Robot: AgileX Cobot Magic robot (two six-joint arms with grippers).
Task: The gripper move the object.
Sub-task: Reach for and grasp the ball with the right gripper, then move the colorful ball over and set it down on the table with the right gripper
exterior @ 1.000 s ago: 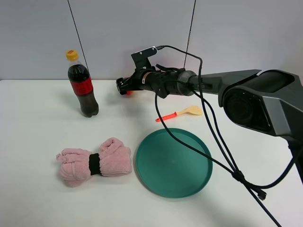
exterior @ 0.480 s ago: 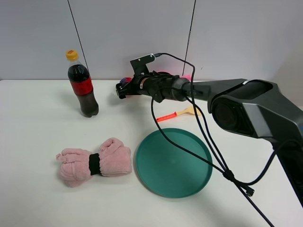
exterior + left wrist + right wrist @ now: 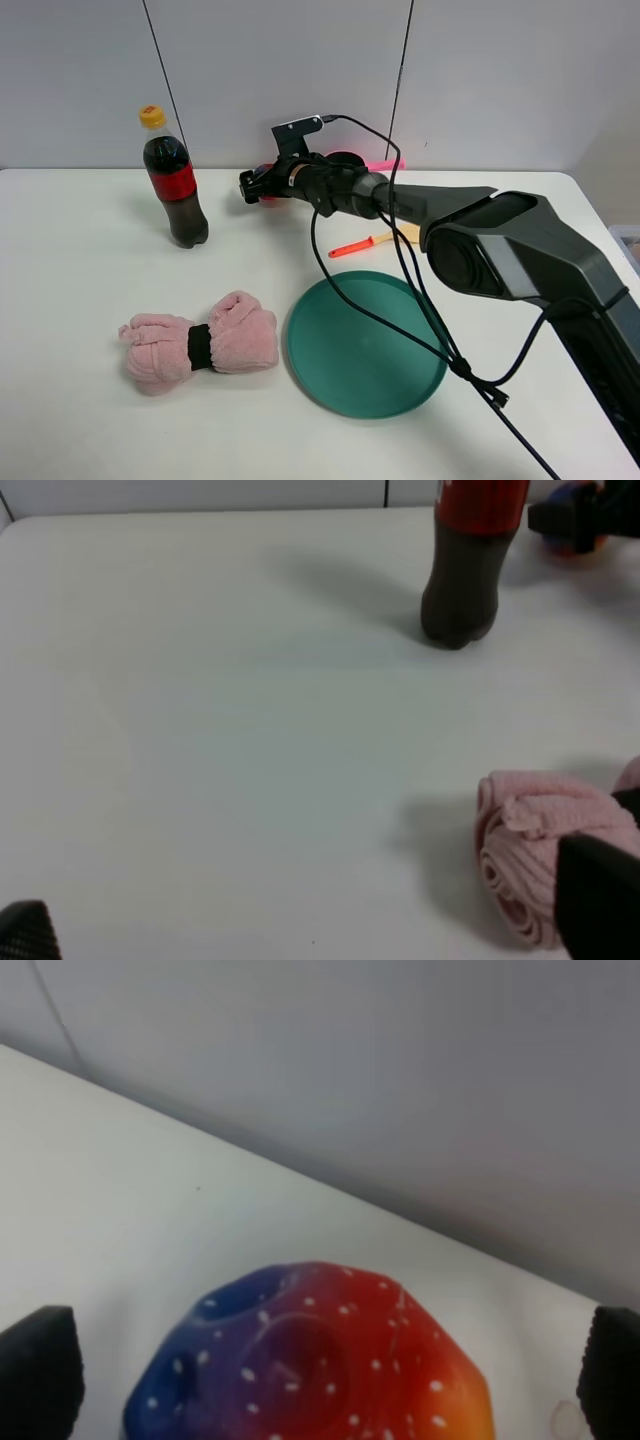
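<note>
The ball [image 3: 310,1360], mottled red, blue and purple with white specks, lies on the white table at the back, near the wall. My right gripper [image 3: 325,1375] is open, with one dark fingertip on each side of the ball, wide apart and not touching it. In the exterior high view the right gripper [image 3: 254,186] reaches far left, and only a bit of the ball [image 3: 268,197] shows under it. The ball [image 3: 578,542] also shows in the left wrist view. My left gripper [image 3: 310,920] is open and empty, high over the table's left side.
A cola bottle [image 3: 175,190] stands left of the ball. A rolled pink towel [image 3: 200,342] and a green plate [image 3: 366,342] lie in front. A spoon with an orange handle [image 3: 372,241] lies behind the plate. A pink pot's handle [image 3: 385,163] shows behind the right arm.
The right arm has stretched further toward the back left and turned. Its gripper has settled slightly left, around the ball. Nothing else has moved.
</note>
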